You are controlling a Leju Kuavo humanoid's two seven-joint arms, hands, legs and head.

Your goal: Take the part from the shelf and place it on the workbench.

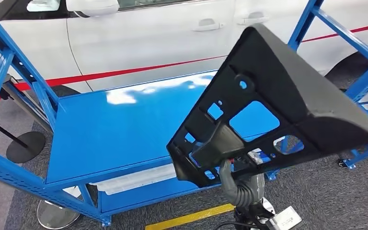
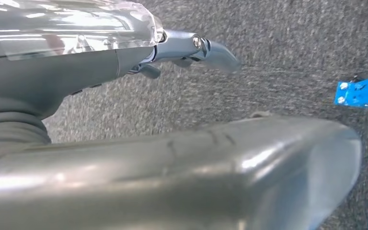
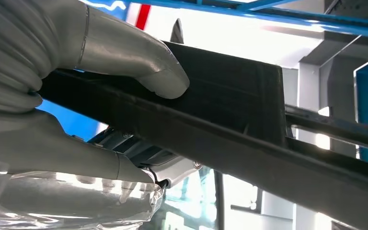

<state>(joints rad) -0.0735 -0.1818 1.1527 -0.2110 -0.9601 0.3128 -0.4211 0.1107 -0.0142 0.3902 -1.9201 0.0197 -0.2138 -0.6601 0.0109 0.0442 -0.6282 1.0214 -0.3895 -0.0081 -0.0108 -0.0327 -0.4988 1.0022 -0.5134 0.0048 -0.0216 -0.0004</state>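
Black part (image 1: 278,100) in right hand (image 3: 76,96), apparently aloft.

A blue metal shelf rack (image 1: 124,129) with a glossy blue deck stands on grey carpet (image 1: 326,196). Behind it is a white car (image 1: 139,38) with a red stripe along its doors. A yellow floor line (image 1: 187,218) runs in front of the rack. A round black base (image 1: 26,146), perhaps a barrier post's, sits left.
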